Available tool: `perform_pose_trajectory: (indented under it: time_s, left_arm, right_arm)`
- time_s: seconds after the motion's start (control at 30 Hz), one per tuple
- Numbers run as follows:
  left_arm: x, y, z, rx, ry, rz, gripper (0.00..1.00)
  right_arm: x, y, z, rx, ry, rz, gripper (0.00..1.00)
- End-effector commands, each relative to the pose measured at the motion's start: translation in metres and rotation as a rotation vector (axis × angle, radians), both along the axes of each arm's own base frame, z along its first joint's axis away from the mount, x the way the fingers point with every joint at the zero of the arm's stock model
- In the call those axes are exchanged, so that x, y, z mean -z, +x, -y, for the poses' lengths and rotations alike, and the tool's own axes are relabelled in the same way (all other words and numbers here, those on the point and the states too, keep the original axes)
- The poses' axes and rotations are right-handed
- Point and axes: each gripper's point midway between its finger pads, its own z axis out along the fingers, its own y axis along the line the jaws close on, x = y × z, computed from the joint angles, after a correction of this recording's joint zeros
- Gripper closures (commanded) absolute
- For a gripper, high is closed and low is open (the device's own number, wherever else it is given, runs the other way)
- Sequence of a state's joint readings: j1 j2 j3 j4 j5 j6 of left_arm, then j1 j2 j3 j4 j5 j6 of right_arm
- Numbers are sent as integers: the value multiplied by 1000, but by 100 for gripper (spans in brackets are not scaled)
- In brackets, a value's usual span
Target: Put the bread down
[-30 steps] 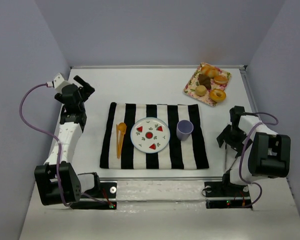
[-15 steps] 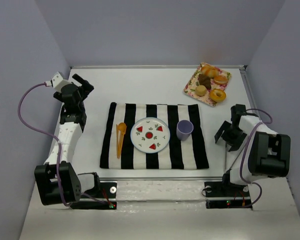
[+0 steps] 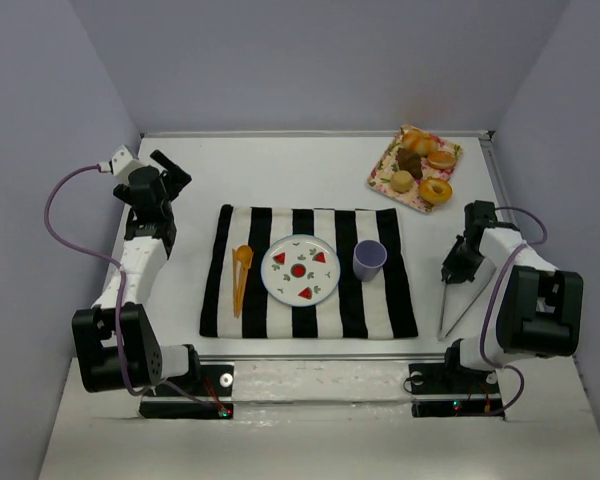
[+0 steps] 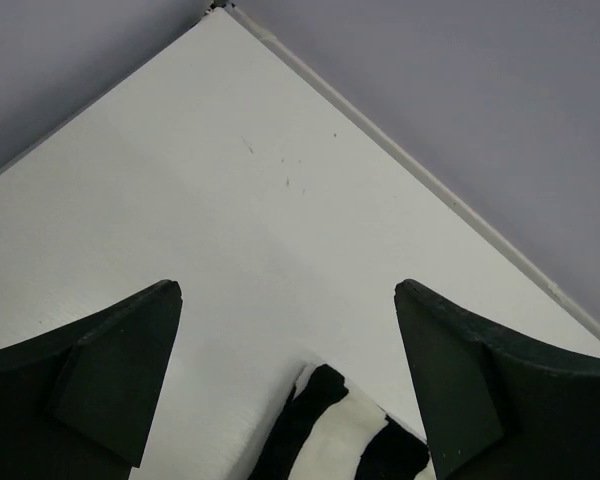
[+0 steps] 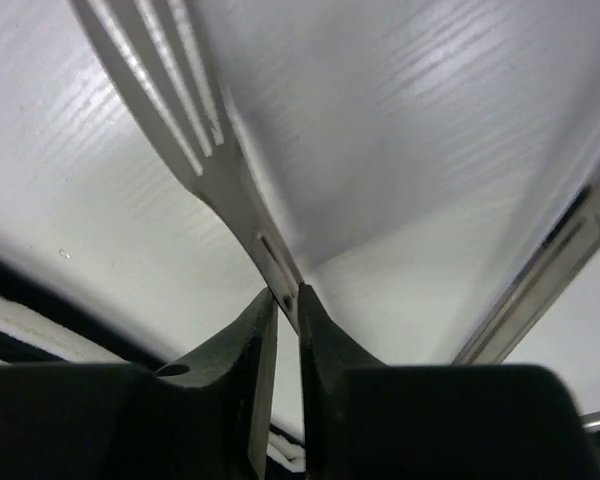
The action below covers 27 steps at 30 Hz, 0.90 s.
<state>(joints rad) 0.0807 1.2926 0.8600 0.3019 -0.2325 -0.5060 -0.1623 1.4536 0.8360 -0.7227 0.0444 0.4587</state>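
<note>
At 1 o'clock from the round white plate with red and green motifs (image 3: 325, 276), near the far right corner of the white table (image 3: 280, 170), a floral-patterned rectangular tray (image 3: 385, 168) carries several baked pieces. The bread (image 3: 435, 190), a small golden-orange ring with a dark centre hole, lies at the tray's 4 o'clock corner, with a round tan bun (image 3: 403, 181) just beside it at its 9 o'clock. The plate rests on a black-and-white striped cloth (image 3: 310, 320). A purple cup (image 3: 369, 259) stands at the plate's 3 o'clock and an orange plastic utensil (image 3: 241, 278) lies at its 9 o'clock.

At 3 o'clock of the cloth, well apart from the bread, the right gripper (image 3: 458, 268) has its fingers clamped on the thin stem of a silver metal utensil with fork-like tines (image 5: 170, 100). At 10 o'clock of the cloth, the left gripper (image 3: 173, 171) holds its fingers spread wide over the table.
</note>
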Motion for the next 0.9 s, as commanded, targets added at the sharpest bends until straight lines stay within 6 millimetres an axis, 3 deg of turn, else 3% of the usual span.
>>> perform_pose_trajectory:
  time_s: [0.0, 0.07, 0.17, 0.2, 0.5, 0.6, 0.7, 0.73, 0.8, 0.83, 0.87]
  left_arm:
    - [-39, 5, -7, -24, 13, 97, 1]
    - [-39, 5, -6, -24, 13, 97, 1]
    - [-40, 4, -7, -28, 12, 96, 1]
    - [-40, 4, -7, -28, 12, 96, 1]
    - [-41, 1, -9, -39, 13, 92, 1]
    - [-40, 0, -10, -44, 13, 83, 1]
    - [-43, -3, -10, -49, 13, 89, 1]
    - [-45, -3, -10, -46, 13, 94, 1]
    - [-45, -5, -9, -44, 13, 96, 1]
    - [-47, -6, -8, -41, 12, 100, 1]
    - [-46, -6, -9, -43, 11, 101, 1]
  right_arm:
    - [-7, 35, 12, -26, -47, 60, 88]
    - [-5, 43, 11, -61, -78, 52, 93]
    - [-16, 72, 16, -124, -163, 87, 93]
    - [-12, 71, 17, -123, -167, 74, 93]
    - [-12, 130, 6, -235, -198, 159, 93]
    - [-13, 139, 6, -234, -199, 167, 83]
    - [-22, 141, 6, -223, -201, 190, 66]
    - [-24, 140, 6, -225, -200, 192, 55]
    - [-33, 138, 7, -211, -208, 209, 49]
    - [-36, 135, 7, -204, -209, 209, 35]
    - [-39, 133, 8, -193, -213, 211, 31]
